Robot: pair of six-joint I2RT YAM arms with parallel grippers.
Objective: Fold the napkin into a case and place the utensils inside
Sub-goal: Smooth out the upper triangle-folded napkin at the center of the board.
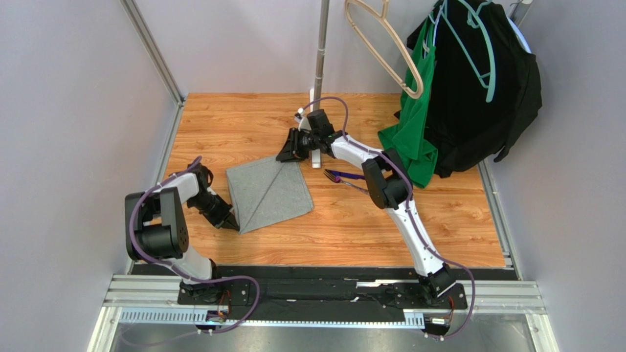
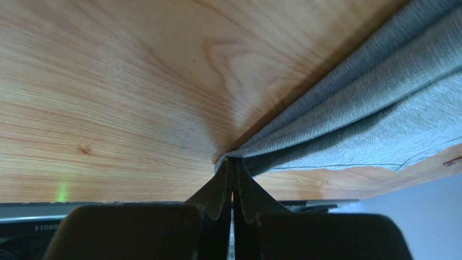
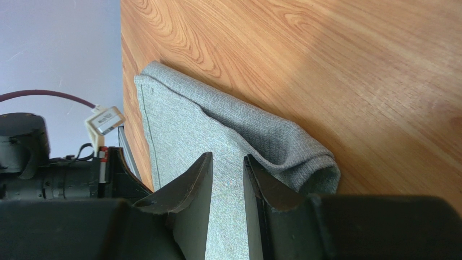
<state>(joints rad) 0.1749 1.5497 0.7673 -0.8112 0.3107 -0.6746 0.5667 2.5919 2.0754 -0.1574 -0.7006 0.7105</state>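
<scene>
On the table (image 1: 441, 227), left tool (image 1: 231, 222) pinches and right tool (image 1: 286, 154) straddles the one napkin (image 1: 268, 194); two utensils (image 1: 345, 178) lie nearby.

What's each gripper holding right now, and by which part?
Left gripper pinches the napkin by its near-left corner; right gripper straddles the far corner, grip unclear.

Overhead camera looks down; 2 close wrist cameras share napkin (image 1: 268, 194).

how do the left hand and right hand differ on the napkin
The left hand has its fingers pressed together, pinching the napkin at its near-left corner; the right hand sits at the far edge with a narrow gap between its fingers, grip unclear. The left arm is folded close, the right arm stretched far. Both sit at the napkin's edge.
</scene>
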